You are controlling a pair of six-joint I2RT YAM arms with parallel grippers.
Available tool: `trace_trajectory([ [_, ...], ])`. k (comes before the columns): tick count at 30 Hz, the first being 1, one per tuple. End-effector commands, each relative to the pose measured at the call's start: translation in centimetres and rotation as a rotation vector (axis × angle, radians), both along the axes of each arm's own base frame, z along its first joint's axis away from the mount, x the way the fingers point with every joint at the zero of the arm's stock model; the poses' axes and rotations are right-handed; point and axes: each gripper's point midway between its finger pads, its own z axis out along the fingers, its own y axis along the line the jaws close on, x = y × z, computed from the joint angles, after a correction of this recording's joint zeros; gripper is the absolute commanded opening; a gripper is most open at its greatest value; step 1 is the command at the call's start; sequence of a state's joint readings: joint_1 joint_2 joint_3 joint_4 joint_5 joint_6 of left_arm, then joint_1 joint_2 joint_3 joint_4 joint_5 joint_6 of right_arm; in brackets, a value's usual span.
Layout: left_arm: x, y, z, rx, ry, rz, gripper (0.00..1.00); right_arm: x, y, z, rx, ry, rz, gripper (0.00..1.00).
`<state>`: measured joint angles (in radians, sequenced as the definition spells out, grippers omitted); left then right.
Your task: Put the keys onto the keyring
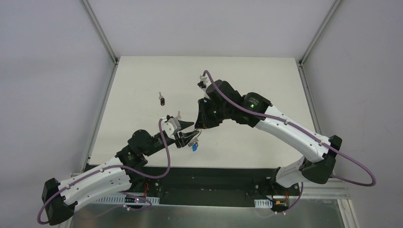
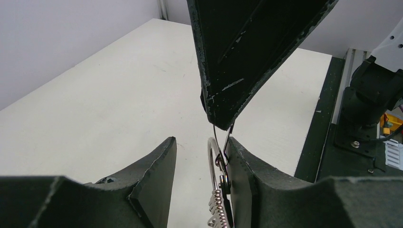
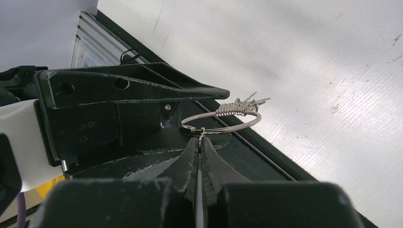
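Clenched right pincer (image 3: 200,142) on keyring (image 2: 210,159) rim above desk (image 2: 119,85). Held left pincer (image 2: 200,142) released, jaws flanking the ring, silver keys (image 2: 217,209) bunched on its wire.

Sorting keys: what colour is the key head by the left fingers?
Bright blue key head; top external shows it best.

Keyring (image 2: 209,161) inside left pincer (image 2: 200,147), right pincer (image 3: 200,142) against it, key (image 1: 162,100) behind on table (image 1: 247,80)
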<state>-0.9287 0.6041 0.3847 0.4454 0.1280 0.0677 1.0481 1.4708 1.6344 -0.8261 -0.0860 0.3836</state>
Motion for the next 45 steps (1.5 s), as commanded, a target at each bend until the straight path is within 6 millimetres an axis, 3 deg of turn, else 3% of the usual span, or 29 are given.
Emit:
trace_trajectory([
  [1,0.2,0.2,1.2,-0.027,-0.033,0.016,0.42,-0.6,-0.1,3.5,0.089,-0.048,0.015,0.0],
  [17,-0.7,0.4,2.3,-0.071,-0.054,-0.017,0.42,-0.4,0.3,2.8,0.071,-0.039,0.02,0.0],
  [37,-0.9,0.4,2.0,-0.062,-0.051,-0.026,0.39,-0.4,0.1,3.1,0.073,-0.047,0.016,0.0],
  [38,-0.9,0.4,2.0,-0.062,-0.052,-0.029,0.34,-0.4,0.1,3.1,0.074,-0.048,0.016,0.0],
  [40,-1.4,0.1,2.3,-0.062,-0.061,-0.061,0.02,-0.3,0.1,3.0,0.073,-0.047,0.016,0.0],
  [45,-1.8,0.0,3.2,-0.118,-0.052,-0.08,0.0,-0.4,-0.1,2.9,0.071,-0.046,0.013,0.0],
])
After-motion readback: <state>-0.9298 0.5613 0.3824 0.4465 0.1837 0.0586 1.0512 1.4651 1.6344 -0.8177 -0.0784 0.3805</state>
